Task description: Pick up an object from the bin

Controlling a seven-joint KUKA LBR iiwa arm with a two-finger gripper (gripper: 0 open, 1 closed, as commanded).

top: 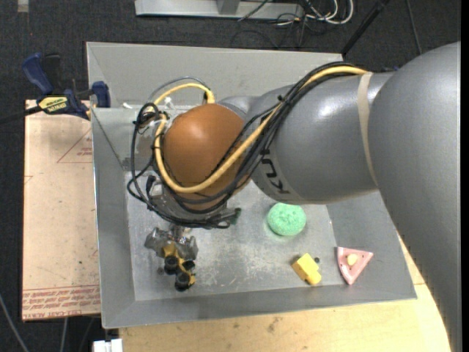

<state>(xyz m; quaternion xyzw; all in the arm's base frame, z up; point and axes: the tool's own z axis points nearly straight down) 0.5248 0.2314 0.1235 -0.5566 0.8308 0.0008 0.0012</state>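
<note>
The grey robot arm (381, 138) reaches across the grey metal bin (234, 279) from the right edge. Its wrist carries an orange dome-shaped cover (201, 149) ringed by yellow and black cables (220, 173). Below the cover, the gripper (174, 248) points down into the bin's lower left corner, close to the left wall. Whether it is apart or together cannot be told, since the dark metal parts run into one another there.

The gripper's yellow and black fingers are at its lower end, just inside the bin's lower edge. It cannot be made out whether the gripper has hold of anything.

Three things lie well apart from the gripper towards the bin's lower right. A round pale green foam-like ball (286, 220) sits mid-floor. A small yellow block with a black spot (308, 268) lies nearer the lower edge. A pink triangular wedge (352, 263) lies just beside the block, towards the right corner.
</note>
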